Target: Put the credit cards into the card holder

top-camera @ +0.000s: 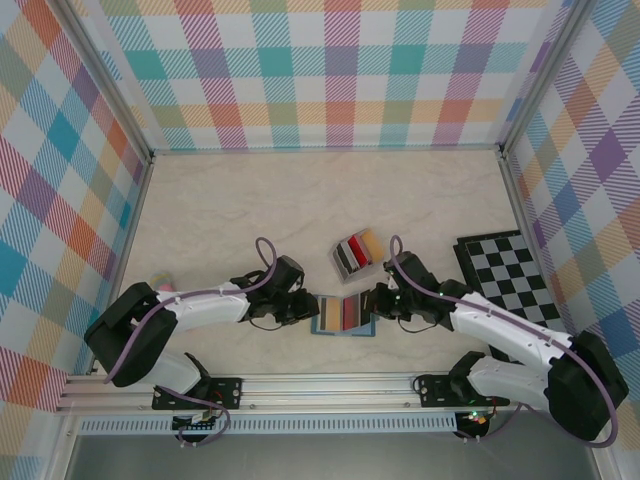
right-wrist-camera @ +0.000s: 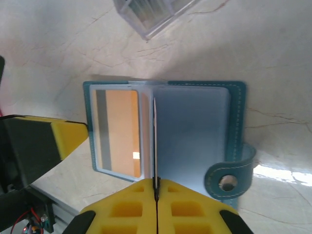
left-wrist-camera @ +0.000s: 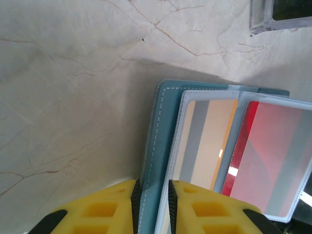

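Top external view, entry: card holder (top-camera: 345,334) open on the surface, near centre; left end effector (left-wrist-camera: 152,200) narrowed onto its left cover; right end effector (right-wrist-camera: 156,187) pinching a thin leaf (right-wrist-camera: 155,136), card or sleeve I cannot tell; both cards already sleeved, I judge, no longer needing a seating push.

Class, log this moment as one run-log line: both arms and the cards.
left gripper: part open around card holder cover edge | right gripper: shut on inner sleeve | gold card, red card: sleeved
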Robot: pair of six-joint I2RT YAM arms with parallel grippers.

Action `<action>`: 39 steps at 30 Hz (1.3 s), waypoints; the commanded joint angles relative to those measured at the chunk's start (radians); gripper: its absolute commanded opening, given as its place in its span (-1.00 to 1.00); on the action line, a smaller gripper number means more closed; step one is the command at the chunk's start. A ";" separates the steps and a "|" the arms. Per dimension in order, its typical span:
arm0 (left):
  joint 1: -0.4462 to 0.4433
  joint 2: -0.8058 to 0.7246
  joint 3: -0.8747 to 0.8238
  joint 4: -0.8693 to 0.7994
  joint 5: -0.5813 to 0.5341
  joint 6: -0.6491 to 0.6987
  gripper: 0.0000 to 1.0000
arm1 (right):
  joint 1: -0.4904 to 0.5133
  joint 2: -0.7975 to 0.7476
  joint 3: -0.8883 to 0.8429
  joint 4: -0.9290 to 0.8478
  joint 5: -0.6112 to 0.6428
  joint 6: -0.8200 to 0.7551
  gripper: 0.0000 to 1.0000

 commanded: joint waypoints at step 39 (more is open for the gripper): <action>-0.025 -0.016 -0.033 0.006 -0.064 -0.023 -0.58 | 0.001 -0.092 0.109 -0.198 0.199 -0.064 -0.86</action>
